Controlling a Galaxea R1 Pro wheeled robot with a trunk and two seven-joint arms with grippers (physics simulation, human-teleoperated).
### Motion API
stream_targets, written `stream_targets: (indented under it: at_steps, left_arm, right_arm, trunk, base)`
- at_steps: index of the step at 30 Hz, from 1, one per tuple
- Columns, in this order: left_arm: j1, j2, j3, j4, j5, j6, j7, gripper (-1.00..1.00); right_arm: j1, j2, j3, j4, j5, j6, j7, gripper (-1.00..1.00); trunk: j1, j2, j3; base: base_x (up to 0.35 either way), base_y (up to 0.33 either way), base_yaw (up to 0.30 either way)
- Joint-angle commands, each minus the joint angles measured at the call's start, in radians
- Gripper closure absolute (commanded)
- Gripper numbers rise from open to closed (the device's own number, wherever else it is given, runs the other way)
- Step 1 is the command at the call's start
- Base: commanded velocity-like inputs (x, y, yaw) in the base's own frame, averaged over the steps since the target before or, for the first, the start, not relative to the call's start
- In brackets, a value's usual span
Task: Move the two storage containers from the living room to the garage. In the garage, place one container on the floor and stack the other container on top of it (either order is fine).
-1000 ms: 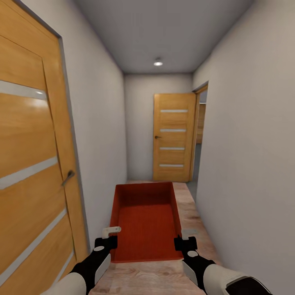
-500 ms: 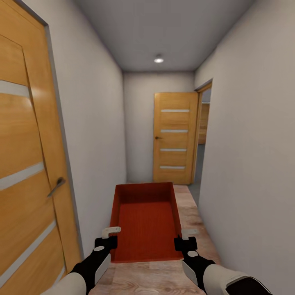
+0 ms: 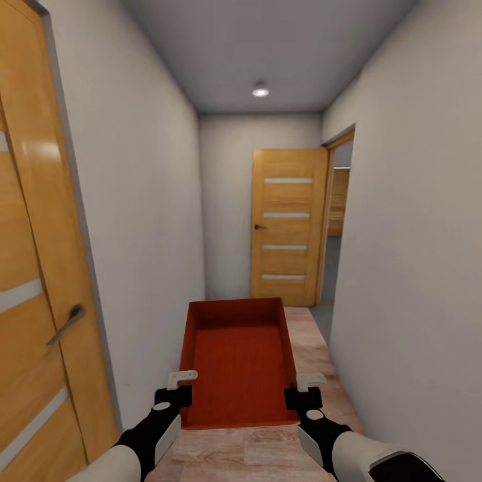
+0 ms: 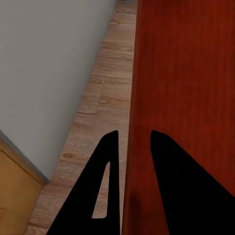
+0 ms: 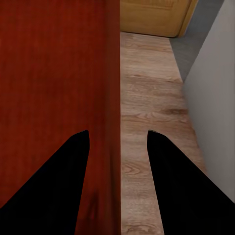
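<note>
— Hallway, narrow, pale walls, light wood-plank floor (image 3: 314, 348). Doors?

— Two oak doors: one near left (image 3: 33, 281), one at the far end (image 3: 288, 224).

— Boxes?

— One orange-red open-topped storage container (image 3: 237, 361), carried above the planks.

— Grip?

— Left end effector (image 3: 179, 387) straddles its left wall, right end effector (image 3: 304, 389) its right wall, each narrowed onto the rim.

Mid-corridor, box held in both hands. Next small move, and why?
Probably roll straight ahead, box kept level. The storage container is pinched on both side walls by the left hand and right hand. The wood floor runs on to an opening at the right beside the far door.
</note>
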State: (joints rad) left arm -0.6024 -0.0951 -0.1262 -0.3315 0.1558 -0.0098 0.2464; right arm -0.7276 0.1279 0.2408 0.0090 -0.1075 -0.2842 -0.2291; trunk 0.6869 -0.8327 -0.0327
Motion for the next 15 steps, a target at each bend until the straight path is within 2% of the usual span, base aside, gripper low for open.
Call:
stream_targets:
  at_steps: [1, 15]
  left_arm:
    - [0.0, 0.026, 0.005, 0.002, 0.01, -0.001, 0.019, 1.0]
    - [0.0, 0.029, 0.005, 0.002, 0.011, -0.001, 0.019, 1.0]
  right_arm:
    - [-0.001, 0.001, -0.018, -0.003, 0.025, -0.038, 0.002, 1.0]
    - [-0.001, 0.001, -0.017, -0.003, 0.03, -0.036, 0.002, 1.0]
  trunk:
    - [0.001, -0.001, -0.002]
    - [0.001, -0.001, -0.002]
  base:
    - [0.322, 0.0, 0.0]
    - [0.322, 0.0, 0.0]
